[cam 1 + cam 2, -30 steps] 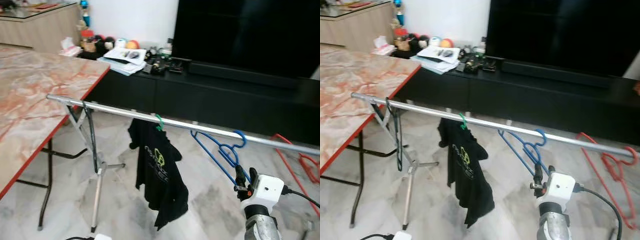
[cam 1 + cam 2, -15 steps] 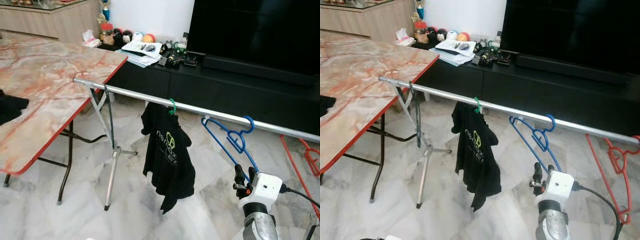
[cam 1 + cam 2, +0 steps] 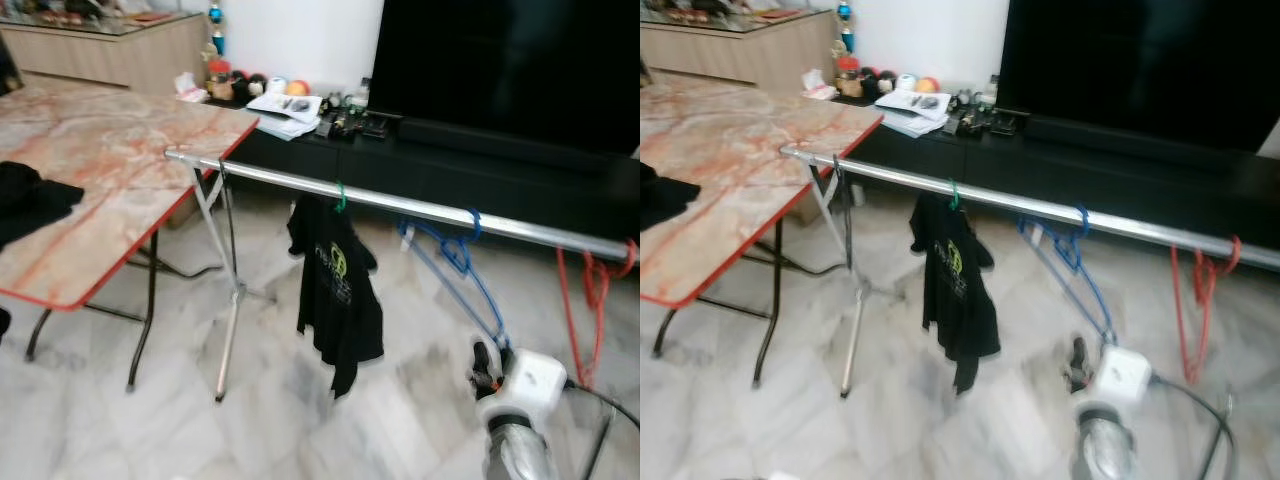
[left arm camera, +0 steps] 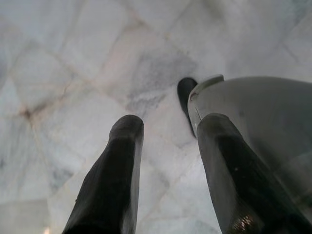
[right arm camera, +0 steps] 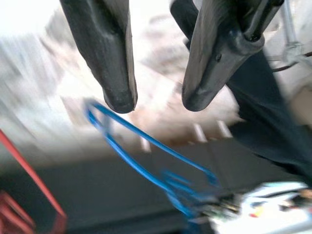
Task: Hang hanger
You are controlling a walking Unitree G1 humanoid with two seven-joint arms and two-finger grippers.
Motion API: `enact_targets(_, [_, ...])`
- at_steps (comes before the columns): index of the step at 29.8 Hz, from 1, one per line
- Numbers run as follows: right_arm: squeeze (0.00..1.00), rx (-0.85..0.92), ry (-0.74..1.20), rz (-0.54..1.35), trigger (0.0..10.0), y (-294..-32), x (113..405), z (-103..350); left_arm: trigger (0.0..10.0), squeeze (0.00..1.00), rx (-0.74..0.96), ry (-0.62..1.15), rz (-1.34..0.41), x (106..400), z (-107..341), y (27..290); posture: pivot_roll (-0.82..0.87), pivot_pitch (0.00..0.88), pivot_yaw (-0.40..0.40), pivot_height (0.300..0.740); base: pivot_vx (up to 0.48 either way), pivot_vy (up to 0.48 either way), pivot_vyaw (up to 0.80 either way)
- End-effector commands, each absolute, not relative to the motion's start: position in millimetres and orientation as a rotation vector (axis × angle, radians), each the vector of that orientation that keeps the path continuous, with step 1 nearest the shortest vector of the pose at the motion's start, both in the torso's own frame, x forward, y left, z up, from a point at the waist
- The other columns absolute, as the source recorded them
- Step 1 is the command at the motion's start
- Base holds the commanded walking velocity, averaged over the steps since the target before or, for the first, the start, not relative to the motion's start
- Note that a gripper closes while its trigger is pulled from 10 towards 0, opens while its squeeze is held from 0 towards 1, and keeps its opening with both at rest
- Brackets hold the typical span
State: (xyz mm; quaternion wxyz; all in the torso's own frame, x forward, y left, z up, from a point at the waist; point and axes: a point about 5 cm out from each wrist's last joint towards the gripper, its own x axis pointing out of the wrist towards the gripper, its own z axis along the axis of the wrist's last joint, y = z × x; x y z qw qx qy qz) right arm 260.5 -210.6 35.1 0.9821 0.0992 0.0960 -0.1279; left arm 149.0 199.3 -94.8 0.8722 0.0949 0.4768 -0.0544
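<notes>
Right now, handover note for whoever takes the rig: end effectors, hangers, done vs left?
Right end effector: open, empty, below the blue hanger, apart from it.
Left end effector: open, empty, pointing at the marble floor.
Rail carries, from the robot's left: a black shirt on a green hanger, the blue hanger, a red hanger.
Done: blue hanger is hooked on the rail.
Left: black garment lies on the table; nothing in hand. Views are blurred.

L hand (image 4: 165,141) fingers apart above marble floor (image 4: 73,63), prob. idle
</notes>
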Motion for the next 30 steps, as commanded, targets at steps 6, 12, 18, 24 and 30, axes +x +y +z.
enact_targets(6, [0.0,0.192,0.444,-0.265,10.0,-210,249,-13,10.0,0.0,0.208,0.994,-0.123,153,-93,200,0.02,0.055,-0.044,0.74,0.0,0.0,-0.79])
enact_targets(12, [0.0,0.136,0.703,-0.251,10.0,-209,224,-51,10.0,0.0,0.206,0.985,-0.124,157,-92,197,0.02,0.045,-0.034,0.74,0.0,0.0,-0.78])
enact_targets(18, [0.0,0.051,0.886,-0.195,10.0,-201,193,-75,10.0,0.0,0.203,0.976,-0.117,160,-91,196,0.03,0.037,-0.037,0.74,0.0,0.0,-0.75])
enact_targets(24, [0.0,0.05,0.926,-0.158,10.0,-191,179,-85,10.0,0.0,0.257,0.984,-0.1,160,-91,201,0.03,0.038,-0.035,0.74,0.0,-0.241,-0.75])
enact_targets(30, [0.0,0.055,0.958,-0.17,10.0,-192,168,-90,10.0,0.0,0.238,1.014,-0.083,154,-92,210,0.03,0.046,-0.023,0.74,0.0,-0.08,-0.75])
